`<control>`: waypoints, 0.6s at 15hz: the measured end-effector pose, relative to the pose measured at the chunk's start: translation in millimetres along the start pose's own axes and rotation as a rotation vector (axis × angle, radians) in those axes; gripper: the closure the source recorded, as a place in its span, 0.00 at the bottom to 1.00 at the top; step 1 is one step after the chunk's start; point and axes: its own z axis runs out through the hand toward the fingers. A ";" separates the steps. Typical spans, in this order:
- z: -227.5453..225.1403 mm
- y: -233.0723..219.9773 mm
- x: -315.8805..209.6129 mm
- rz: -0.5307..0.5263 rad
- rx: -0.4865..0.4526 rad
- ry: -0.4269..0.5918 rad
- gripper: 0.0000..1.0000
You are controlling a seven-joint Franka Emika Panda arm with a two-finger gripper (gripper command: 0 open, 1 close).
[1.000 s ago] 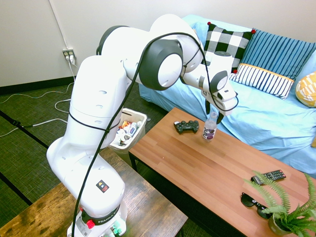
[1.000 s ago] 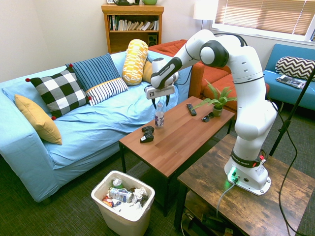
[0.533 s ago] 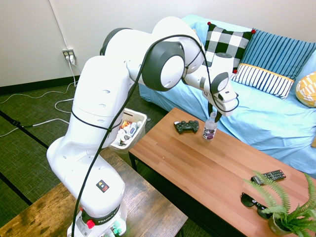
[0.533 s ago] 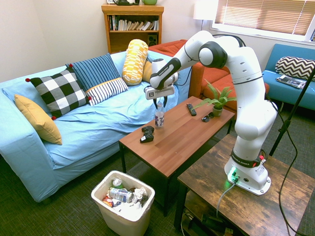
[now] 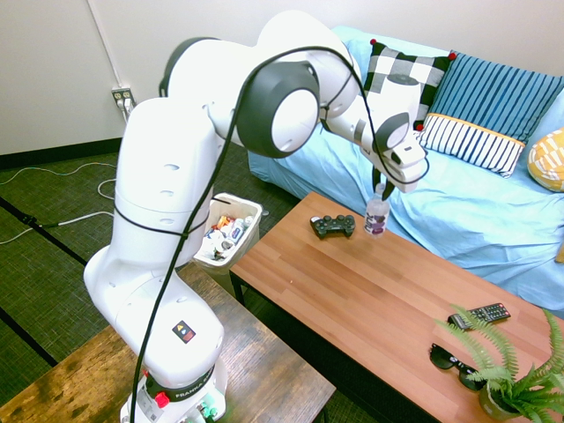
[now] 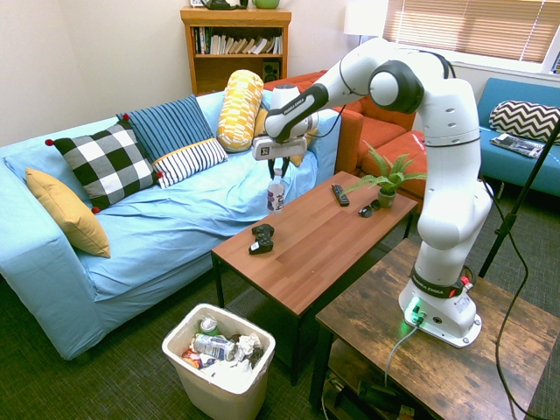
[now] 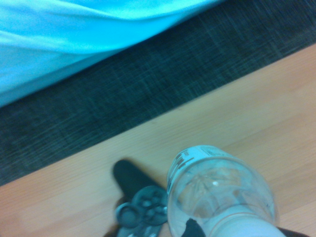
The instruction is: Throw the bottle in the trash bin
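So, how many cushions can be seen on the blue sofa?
5 in the second exterior view: mustard cushion, checked cushion, dark blue striped cushion, white striped cushion, yellow patterned cushion. More may be hidden behind the arm.

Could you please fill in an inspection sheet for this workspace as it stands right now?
Surface: wooden coffee table, mostly bare in the middle.
Job's things: bottle upright, lifted clear of the table; trash bin on the floor off the table's end, already holding litter.
Clutter: game controller, remote, sunglasses, potted fern, all on the table.
End effector: end effector shut on the bottle's neck, pointing down.
Cables: white cords on the floor from a wall outlet.
Surroundings: blue sofa with pillows, bookshelf, orange couch.
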 end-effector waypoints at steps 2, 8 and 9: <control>-46.1 -16.6 -56.7 -0.081 0.064 -0.011 1.00; -69.7 -66.5 -208.9 -0.185 0.148 0.202 1.00; -64.3 -70.4 -230.2 -0.199 0.150 0.211 1.00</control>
